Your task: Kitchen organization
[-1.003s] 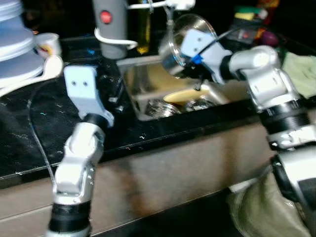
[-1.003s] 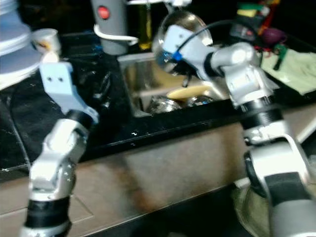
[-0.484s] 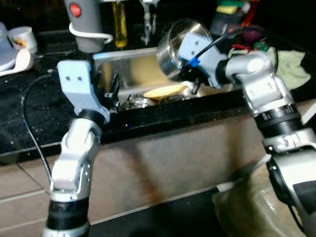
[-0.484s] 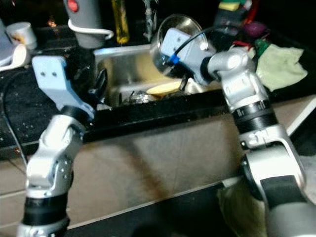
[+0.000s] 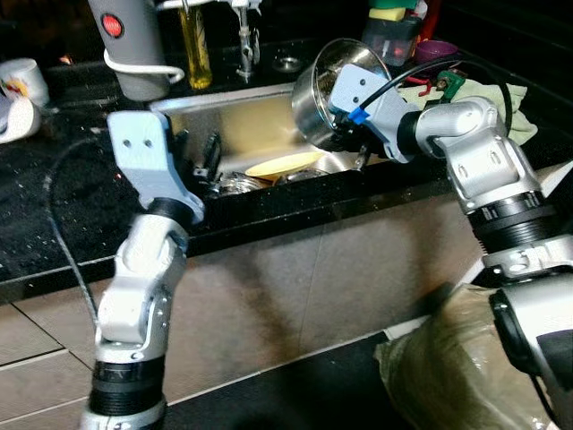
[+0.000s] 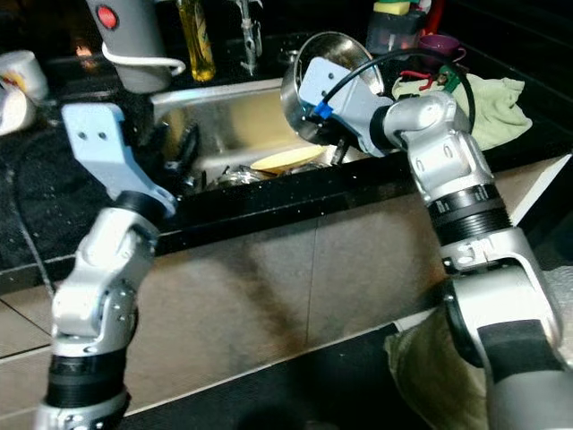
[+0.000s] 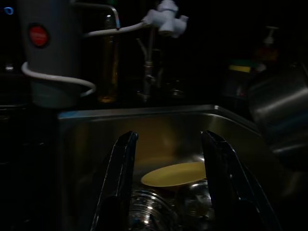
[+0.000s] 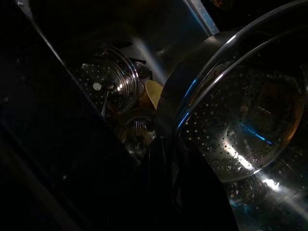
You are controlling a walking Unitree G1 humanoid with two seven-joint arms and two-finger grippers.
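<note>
Your left wrist view: left gripper point(image 7: 166, 187), fingers point(image 7: 120, 183) apart, over the sink point(image 7: 86, 139). Between them, low in the basin, a yellow plate point(image 7: 174, 174) and shiny metal dishes point(image 7: 144, 211). Behind: grey appliance point(image 7: 45, 48) with red button, oil bottle point(image 7: 109, 62), tap point(image 7: 159, 29). Steel pot point(image 7: 281, 108) beside.

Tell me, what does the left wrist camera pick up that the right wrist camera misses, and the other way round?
The left wrist view alone shows the tap, the yellowish bottle, the grey appliance with a red button and the left gripper open above the sink.

The right wrist view alone shows the inside of the steel pot, dotted with small holes, and a perforated steel piece lying below.

Both show the yellow plate among steel dishes in the sink.
</note>
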